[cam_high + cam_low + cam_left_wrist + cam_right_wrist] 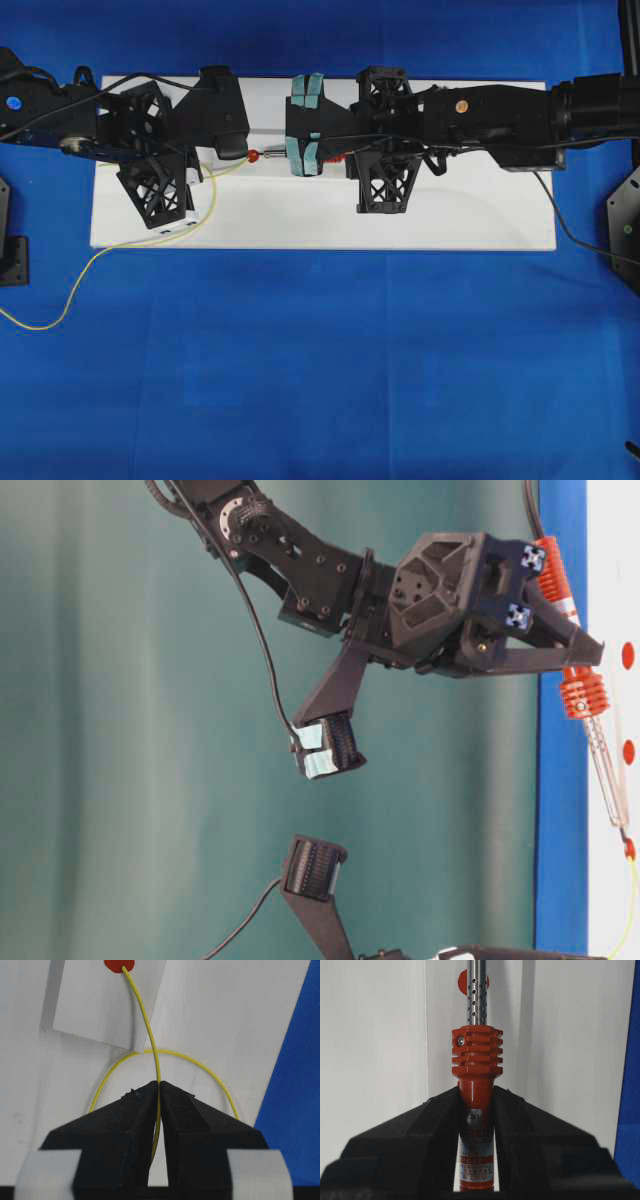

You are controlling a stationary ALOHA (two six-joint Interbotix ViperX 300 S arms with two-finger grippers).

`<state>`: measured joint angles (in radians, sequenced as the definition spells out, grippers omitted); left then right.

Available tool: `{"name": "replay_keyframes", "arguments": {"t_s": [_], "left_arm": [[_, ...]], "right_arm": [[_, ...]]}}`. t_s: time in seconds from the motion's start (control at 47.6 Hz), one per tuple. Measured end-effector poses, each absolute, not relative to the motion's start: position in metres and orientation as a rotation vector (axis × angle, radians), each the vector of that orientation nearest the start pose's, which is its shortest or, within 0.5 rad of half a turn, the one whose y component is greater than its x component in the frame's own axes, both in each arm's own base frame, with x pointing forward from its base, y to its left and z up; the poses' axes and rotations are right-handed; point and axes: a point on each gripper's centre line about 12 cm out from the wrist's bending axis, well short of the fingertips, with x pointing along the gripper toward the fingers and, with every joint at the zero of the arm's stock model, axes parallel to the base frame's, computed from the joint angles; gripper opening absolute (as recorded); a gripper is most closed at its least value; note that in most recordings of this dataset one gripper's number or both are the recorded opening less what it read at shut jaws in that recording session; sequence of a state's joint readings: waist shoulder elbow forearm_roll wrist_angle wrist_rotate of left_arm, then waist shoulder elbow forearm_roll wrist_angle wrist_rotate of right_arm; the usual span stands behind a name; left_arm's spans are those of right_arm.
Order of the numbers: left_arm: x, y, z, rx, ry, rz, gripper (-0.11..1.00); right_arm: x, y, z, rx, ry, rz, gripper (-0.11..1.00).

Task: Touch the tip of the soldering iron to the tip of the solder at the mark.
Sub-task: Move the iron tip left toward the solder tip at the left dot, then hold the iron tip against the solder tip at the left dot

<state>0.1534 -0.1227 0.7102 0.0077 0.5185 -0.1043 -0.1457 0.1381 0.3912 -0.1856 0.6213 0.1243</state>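
My right gripper is shut on the orange-red handle of the soldering iron. Its silver shaft points left along the white board. My left gripper is shut on the thin yellow solder. The solder runs forward from the jaws, and its end lies on the red mark. In the table-level view the iron's dark tip comes down onto that mark. The solder reaches the mark from the other side, so the two tips appear to meet there.
The white board lies on a blue cloth. Slack solder loops off the board's left end onto the cloth. The iron's black cord trails right. Two other red marks sit on the board.
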Motion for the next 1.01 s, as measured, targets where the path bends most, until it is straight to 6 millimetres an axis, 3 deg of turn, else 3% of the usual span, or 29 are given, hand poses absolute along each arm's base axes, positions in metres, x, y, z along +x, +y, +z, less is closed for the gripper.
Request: {"name": "replay_keyframes", "arguments": {"t_s": [1.009], "left_arm": [[0.3238,0.0506,0.1603,-0.171,1.117,0.196,0.01]], "right_arm": [[0.4024,-0.0687,0.1576,-0.007,1.148,-0.203,0.06]]}}
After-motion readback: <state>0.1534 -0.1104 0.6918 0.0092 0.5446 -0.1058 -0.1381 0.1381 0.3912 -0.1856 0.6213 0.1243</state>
